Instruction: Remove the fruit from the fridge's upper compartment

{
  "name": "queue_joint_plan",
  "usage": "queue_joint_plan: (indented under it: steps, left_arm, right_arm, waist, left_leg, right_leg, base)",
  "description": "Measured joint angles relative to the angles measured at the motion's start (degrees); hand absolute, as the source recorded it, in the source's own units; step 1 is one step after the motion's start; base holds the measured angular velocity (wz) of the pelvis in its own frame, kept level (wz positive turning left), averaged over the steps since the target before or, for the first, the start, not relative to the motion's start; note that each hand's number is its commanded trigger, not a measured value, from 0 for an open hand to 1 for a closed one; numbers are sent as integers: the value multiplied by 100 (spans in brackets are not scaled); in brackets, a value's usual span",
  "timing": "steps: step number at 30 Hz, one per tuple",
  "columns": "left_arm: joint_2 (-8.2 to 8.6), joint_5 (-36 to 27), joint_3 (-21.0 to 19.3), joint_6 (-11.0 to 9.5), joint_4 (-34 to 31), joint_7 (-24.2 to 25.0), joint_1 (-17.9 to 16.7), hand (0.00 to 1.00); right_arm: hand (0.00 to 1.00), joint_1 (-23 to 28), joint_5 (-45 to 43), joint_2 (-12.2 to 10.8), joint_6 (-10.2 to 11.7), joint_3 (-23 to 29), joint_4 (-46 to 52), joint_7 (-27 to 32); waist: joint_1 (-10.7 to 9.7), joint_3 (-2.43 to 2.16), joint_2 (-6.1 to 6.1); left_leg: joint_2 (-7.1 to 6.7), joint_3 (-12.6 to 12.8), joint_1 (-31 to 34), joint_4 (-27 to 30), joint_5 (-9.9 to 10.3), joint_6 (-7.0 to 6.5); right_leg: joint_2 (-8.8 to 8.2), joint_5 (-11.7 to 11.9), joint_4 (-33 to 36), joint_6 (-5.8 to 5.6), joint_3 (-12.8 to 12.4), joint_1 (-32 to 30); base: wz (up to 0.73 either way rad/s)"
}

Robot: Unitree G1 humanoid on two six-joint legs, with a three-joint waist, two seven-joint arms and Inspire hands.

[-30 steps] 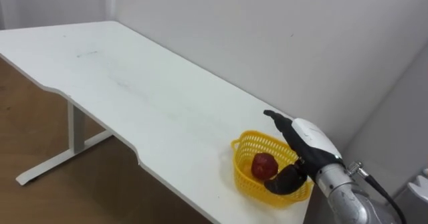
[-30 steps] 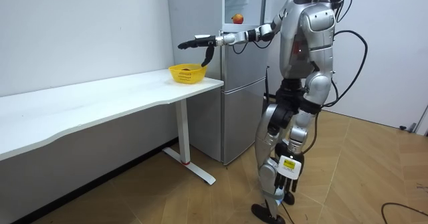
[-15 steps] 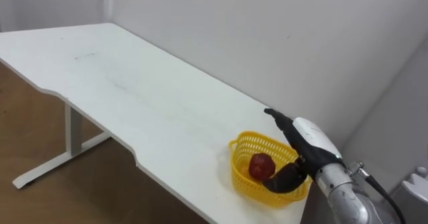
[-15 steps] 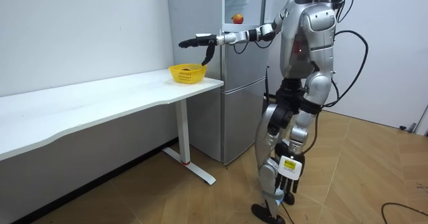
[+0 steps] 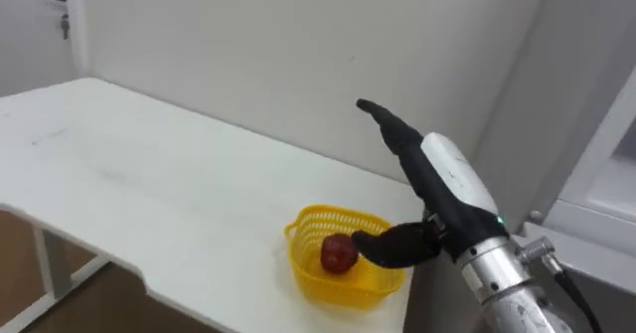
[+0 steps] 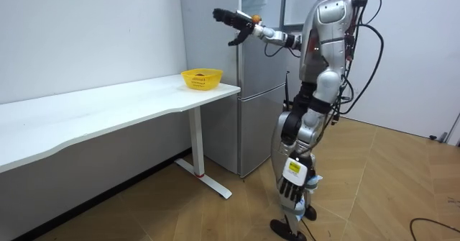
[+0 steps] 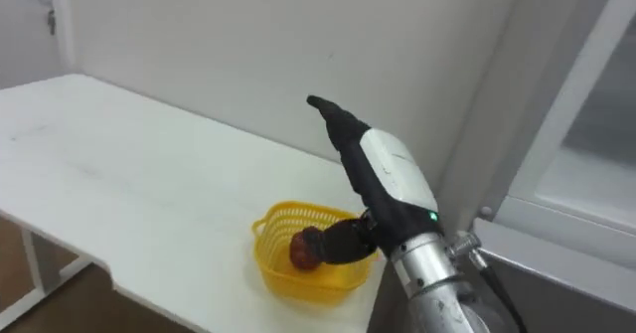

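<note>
Hovering in the left eye view, the right hand (image 5: 442, 179) was open, fingers straight, holding nothing. The red apple (image 5: 338, 254) lay in the yellow basket (image 5: 318, 283) at the white table's (image 5: 149, 184) end, just below the thumb. Right eye view: same. Room view: hand well above the basket, beside the fridge (image 6: 259, 90).

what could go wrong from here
1. The yellow basket sits at the very end of the table, below the raised, open right hand. If the arm swings low, it could knock the basket and the red fruit inside it off the edge.
2. In the room view the hand is up by the fridge, near a fruit on its upper shelf. A clumsy reach might push that fruit off rather than grip it.
</note>
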State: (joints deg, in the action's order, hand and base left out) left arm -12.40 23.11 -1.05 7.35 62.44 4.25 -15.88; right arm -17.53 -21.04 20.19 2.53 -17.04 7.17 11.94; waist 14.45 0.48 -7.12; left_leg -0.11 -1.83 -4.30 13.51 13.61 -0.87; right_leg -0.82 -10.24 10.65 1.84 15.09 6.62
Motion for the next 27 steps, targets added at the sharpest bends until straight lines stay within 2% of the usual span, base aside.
queue_joint_plan:
  steps: [2, 3, 4, 5, 6, 7, 8, 12, 13, 17, 20, 23, 27]
  left_arm:
    - [117, 7, -4, -97, 14, -1, -8, 0]
    - [133, 4, -4, -146, 50, -4, -20, 0]
    - [158, -9, -2, -218, 144, -16, 13, 0]
    - [179, -27, -2, -266, 203, -42, 51, 0]
    - [185, -44, 1, -279, 232, -62, 51, 0]
    - [201, -45, -3, -311, 320, -121, 39, 0]
    - [214, -55, -5, -343, 405, -133, 50, 0]
    - [264, -125, 25, -409, 423, -141, 87, 0]
    - [283, -126, 64, -409, 433, -158, 134, 0]
    - [296, -128, 355, -500, 442, -333, 299, 0]
    - [308, -126, 522, -525, 451, -360, 301, 0]
    - [321, -127, 647, -525, 456, -346, 286, 0]
    - [351, -127, 679, -525, 453, -329, 257, 0]
  right_arm:
    - [0, 400, -61, -227, 119, 302, 429, 37]
    - [0, 464, -74, -249, 138, 331, 501, 52]
    - [0, 576, -73, -305, 178, 399, 664, 60]
    - [0, 678, -89, -356, 197, 422, 856, 66]
    - [0, 750, -137, -378, 224, 450, 976, 71]
    - [0, 849, -230, -424, 301, 492, 1175, 83]
    - [0, 939, -237, -454, 345, 504, 1374, 111]
    - [0, 1091, -182, -482, 554, 554, 1668, 298]
    - [0, 1150, -200, -535, 565, 557, 1718, 352]
    - [0, 1671, -239, -813, 680, 572, 2053, 471]
    - [0, 1912, -237, -859, 805, 598, 2183, 565]
    - [0, 1952, -220, -945, 892, 762, 2283, 747]
    - [0, 1951, -258, -960, 1018, 958, 2348, 986]
  waist:
    - [-123, -2, 172]
    - [-168, -9, 215]
    - [-246, -10, 320]
    - [-323, -62, 395]
    - [-346, -86, 413]
    - [-404, -82, 471]
    - [-490, -99, 512]
    - [-730, -83, 550]
    - [-829, -78, 545]
    - [-990, -79, 554]
    - [-1113, -71, 618]
    - [-1222, -54, 685]
    - [-1286, -67, 733]
  left_leg:
    - [30, 125, -41, -23, 5, -5]
    - [30, 148, -52, -40, 5, -5]
    - [32, 236, -124, -110, 3, -5]
    - [52, 338, -147, -160, 3, -5]
    - [57, 367, -163, -186, 1, -3]
    - [75, 452, -222, -224, 1, -2]
    - [88, 513, -254, -237, 1, -2]
    - [110, 658, -347, -281, -1, 3]
    - [110, 672, -344, -282, -1, 2]
    - [119, 713, -357, -341, 4, 6]
    - [128, 768, -399, -392, 4, 7]
    - [128, 790, -404, -417, 5, 8]
    - [133, 828, -389, -431, 5, 9]
  right_leg:
    - [12, 2, 4, -1, -107, -15]
    - [12, 2, 4, -2, -127, -20]
    - [27, 4, 16, -2, -232, -30]
    - [48, 6, 21, 2, -324, -66]
    - [82, 7, 20, 3, -376, -74]
    - [99, 7, 19, 4, -439, -71]
    - [98, 9, 14, 7, -523, -73]
    - [141, 9, 0, 7, -664, -53]
    - [169, 9, 1, 7, -713, -67]
    - [190, 9, 4, 7, -750, -101]
    - [203, 9, 15, 8, -804, -108]
    - [211, 9, 15, 8, -854, -127]
    - [222, 10, 11, 8, -856, -171]
  base:
    - [-25]
    - [-29]
    - [-38]
    - [-39]
    - [-39]
    - [-32]
    - [-31]
    - [-20]
    - [-8]
    - [-6]
    - [-11]
    - [-5]
    - [-5]
